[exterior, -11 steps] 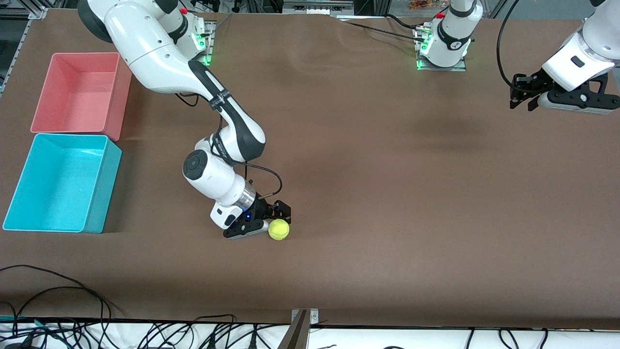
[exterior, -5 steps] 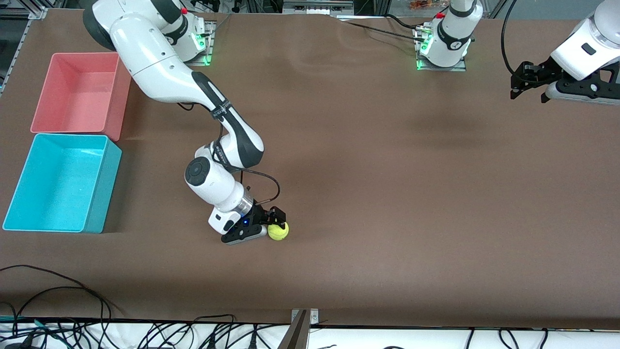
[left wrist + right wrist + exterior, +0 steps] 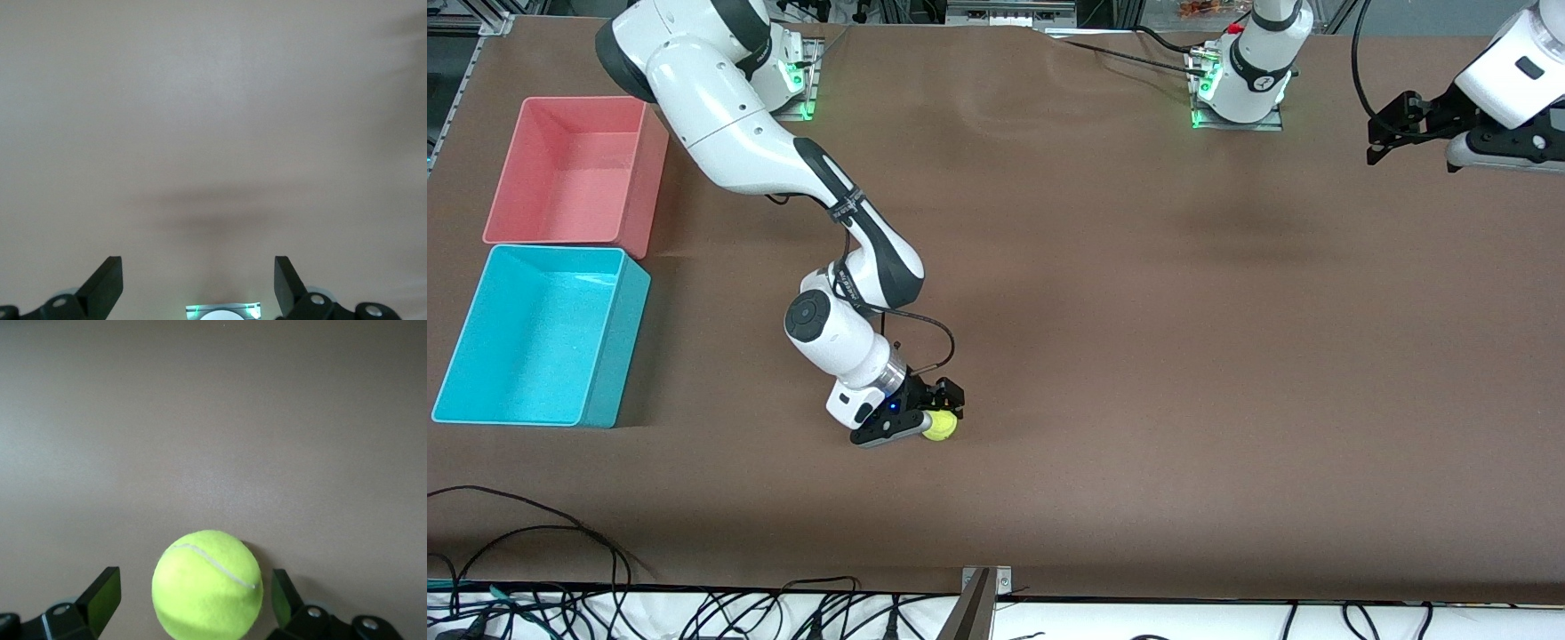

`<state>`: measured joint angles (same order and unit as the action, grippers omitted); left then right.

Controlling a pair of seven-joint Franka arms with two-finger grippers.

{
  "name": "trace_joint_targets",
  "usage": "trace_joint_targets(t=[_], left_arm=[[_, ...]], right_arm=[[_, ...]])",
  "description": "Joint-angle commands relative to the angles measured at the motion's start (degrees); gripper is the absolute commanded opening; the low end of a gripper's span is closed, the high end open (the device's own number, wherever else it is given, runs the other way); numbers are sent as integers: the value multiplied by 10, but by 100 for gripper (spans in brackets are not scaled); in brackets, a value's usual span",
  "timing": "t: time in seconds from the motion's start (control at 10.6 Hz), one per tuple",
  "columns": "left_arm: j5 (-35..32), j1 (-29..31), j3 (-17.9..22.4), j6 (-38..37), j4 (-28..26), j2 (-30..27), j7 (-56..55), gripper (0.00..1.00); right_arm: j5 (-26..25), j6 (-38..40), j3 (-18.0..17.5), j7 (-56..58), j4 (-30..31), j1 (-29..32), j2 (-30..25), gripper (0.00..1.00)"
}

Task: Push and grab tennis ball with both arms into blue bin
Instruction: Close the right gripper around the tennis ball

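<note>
Your right claw stands wide with the tennis ball between its fingers, while the left claw, wide too, waits well apart.

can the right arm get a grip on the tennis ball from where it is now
Probably yes: the right gripper is down at the tennis ball, fingers open on either side of it, with nothing between them.

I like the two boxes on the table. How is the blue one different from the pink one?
The blue bin is bright cyan, while the pink bin is salmon pink. The blue bin sits nearer the front camera and the pink bin sits farther from it, beside it. The blue bin looks a little larger in this view. Both are open, empty rectangular tubs at the right arm's end of the table.
</note>
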<state>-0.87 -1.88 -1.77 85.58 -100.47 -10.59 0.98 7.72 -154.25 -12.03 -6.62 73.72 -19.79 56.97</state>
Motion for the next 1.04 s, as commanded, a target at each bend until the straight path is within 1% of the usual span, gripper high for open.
trace_joint_targets(t=[0.0, 0.09, 0.19, 0.28, 0.38, 0.47, 0.66, 0.75, 0.94], left_arm=[[-9, 20, -29, -28, 70, 42, -78, 100], [-9, 21, -34, -28, 88, 52, -104, 100], [-9, 21, -35, -27, 93, 61, -126, 100], [-9, 20, -35, -25, 98, 68, -135, 100], [-8, 20, -34, -23, 99, 74, -135, 100], [-8, 18, -33, -18, 99, 81, -135, 100], [-9, 17, -33, 2, 93, 83, -136, 100], [-9, 15, -34, 1, 96, 86, -136, 100], [-10, 15, -34, 0, 97, 86, -136, 100]], right_arm=[[-9, -27, 4, -5, -26, -10, 32, 100], [-9, -27, 4, -5, -26, -10, 32, 100], [-9, -28, 4, -5, -26, -10, 38, 97], [-10, -28, 5, -2, -26, -11, 38, 85], [-13, -28, 5, -5, -26, -12, 38, 48], [-13, -27, 5, -5, -25, -14, 38, 30], [-12, -24, 5, -3, -25, -14, 38, 10], [-14, -23, 6, 3, -25, -11, 36, 5], [-13, -8, 5, 4, -25, -6, 25, 4]])
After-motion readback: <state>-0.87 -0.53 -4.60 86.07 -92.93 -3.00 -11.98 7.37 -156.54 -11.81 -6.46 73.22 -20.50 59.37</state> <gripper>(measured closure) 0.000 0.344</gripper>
